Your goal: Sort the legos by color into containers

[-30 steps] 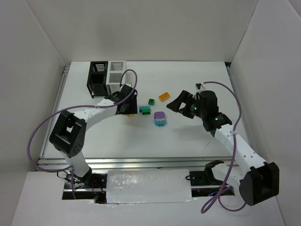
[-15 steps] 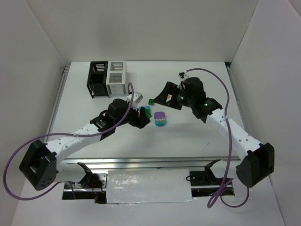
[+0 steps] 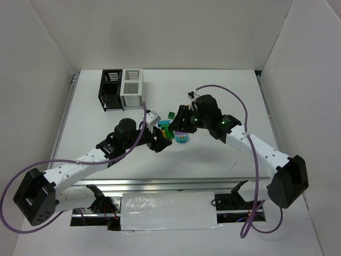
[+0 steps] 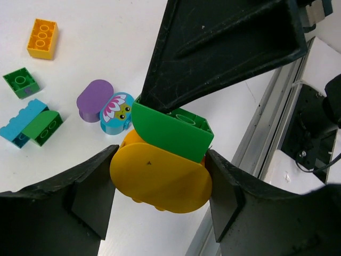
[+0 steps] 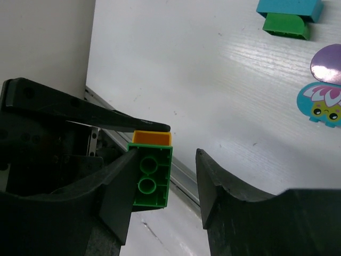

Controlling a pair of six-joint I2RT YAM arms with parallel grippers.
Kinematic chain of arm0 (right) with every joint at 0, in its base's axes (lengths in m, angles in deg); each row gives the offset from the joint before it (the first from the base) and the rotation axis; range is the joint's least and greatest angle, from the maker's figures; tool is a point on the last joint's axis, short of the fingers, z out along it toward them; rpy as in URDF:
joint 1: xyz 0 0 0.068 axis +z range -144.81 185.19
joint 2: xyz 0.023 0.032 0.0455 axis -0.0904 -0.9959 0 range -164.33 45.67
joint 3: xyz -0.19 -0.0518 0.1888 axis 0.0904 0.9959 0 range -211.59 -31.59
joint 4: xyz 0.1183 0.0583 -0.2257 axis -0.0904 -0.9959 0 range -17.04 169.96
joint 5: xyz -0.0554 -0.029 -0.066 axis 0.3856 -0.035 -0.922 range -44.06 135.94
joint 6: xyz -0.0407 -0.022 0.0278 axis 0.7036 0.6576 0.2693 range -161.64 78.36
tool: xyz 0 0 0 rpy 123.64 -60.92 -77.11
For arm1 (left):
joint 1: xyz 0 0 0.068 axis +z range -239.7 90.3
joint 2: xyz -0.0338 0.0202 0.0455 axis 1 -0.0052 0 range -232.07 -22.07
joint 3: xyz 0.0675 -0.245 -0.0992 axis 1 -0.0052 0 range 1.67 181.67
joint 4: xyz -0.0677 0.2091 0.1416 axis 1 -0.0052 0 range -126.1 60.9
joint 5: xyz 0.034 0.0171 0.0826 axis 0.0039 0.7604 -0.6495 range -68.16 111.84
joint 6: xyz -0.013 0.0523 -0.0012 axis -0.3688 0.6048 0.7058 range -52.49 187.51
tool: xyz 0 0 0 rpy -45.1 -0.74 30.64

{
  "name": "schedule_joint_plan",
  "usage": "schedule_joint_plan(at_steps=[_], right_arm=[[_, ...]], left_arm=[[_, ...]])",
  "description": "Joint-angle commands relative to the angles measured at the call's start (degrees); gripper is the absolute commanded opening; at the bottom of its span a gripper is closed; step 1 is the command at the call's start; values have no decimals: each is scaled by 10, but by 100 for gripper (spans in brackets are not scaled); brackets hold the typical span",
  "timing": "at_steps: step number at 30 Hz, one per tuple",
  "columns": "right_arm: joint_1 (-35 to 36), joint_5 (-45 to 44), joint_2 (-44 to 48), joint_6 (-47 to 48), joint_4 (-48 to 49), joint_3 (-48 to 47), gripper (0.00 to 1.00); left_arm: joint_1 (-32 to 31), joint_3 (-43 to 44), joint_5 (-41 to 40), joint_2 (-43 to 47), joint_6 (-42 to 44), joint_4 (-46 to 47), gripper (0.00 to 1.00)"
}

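Left pincer (image 3: 160, 142) with legos (image 4: 170, 133) inside right pincer (image 5: 166, 160); free table (image 3: 224, 90) beyond.

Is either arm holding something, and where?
The left end effector clamps the yellow brick by its two ends, a green brick stacked on it. The right end effector is open.

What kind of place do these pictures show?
Probably a robot lab work cell: a white table boxed in by plain white walls, two arms bolted at its near edge, and legos with bins as practice objects.

Right wrist view: teal plastic brick (image 5: 289, 6) cut off by the top edge, purple rounded brick (image 5: 328, 64) by the right edge; yellow-orange brick (image 5: 152, 138) mostly hidden behind the green two-stud brick (image 5: 151, 178).
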Motion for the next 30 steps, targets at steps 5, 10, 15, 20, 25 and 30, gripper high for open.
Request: schedule_joint_plan(at_steps=[5,10,15,20,25,30], right_arm=[[9,46,17,-12,36,38,65],[9,8,55,-36,66,64,71],[9,19,79,-51,111,91,71],[9,0,114,-79,154,126,71],[9,1,112,-55,128,106,71],[10,49,81,-44,133,92,69]], left_arm=[[-3,14,18,-1,29,43,0],[-3,10,26,-1,32,49,0],[-3,7,28,3,32,51,0],[-3,9,38,-1,32,52,0],[-4,7,39,7,30,53,0],[-4,10,42,8,30,52,0]])
